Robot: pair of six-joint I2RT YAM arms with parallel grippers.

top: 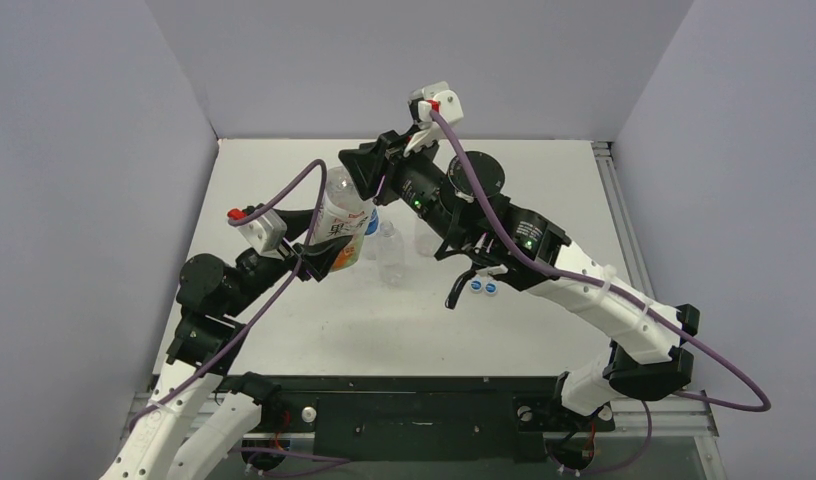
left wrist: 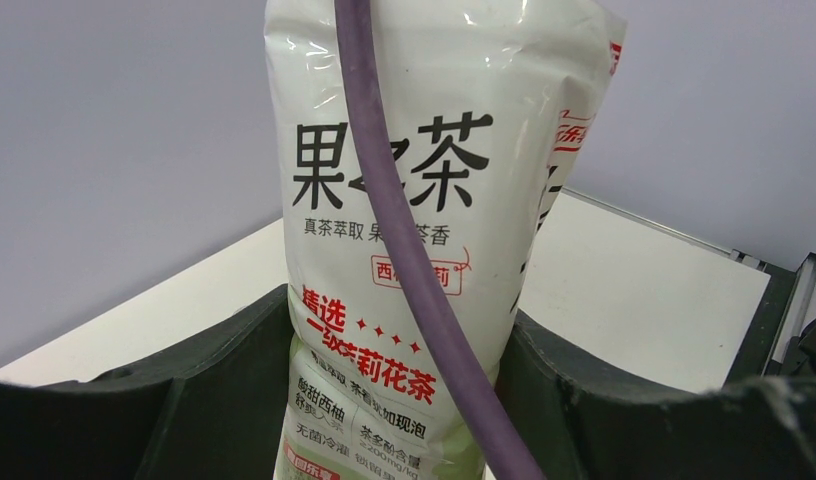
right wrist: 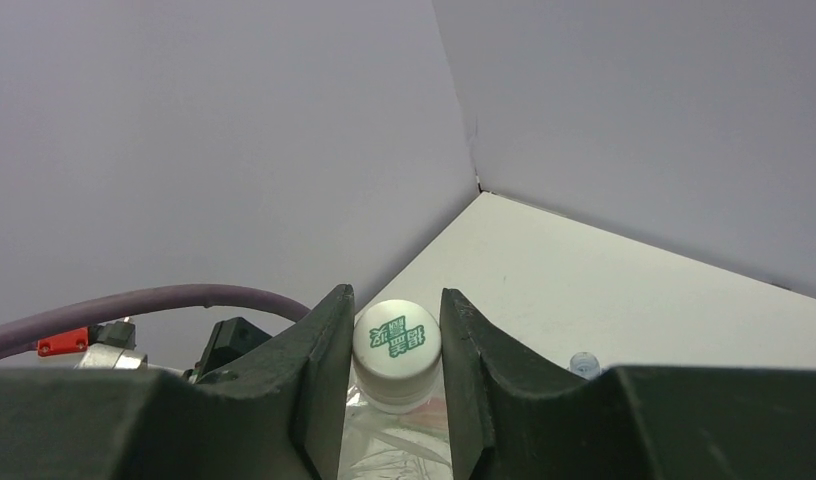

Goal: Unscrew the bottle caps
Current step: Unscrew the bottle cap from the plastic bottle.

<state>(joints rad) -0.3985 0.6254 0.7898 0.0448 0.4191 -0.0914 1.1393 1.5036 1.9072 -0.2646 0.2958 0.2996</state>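
The wide bottle with the white, red and green label is held tilted above the table, my left gripper shut round its lower body. Both black fingers press against the label. My right gripper is shut on the bottle's white cap, which carries green print, one finger on each side. In the top view that gripper covers the cap. Two loose blue caps lie side by side on the table under the right arm.
A plain clear bottle stands mid-table, a blue-labelled one just behind the held bottle, and another is partly hidden by the right arm. A purple cable crosses the left wrist view. Grey walls enclose the table on three sides.
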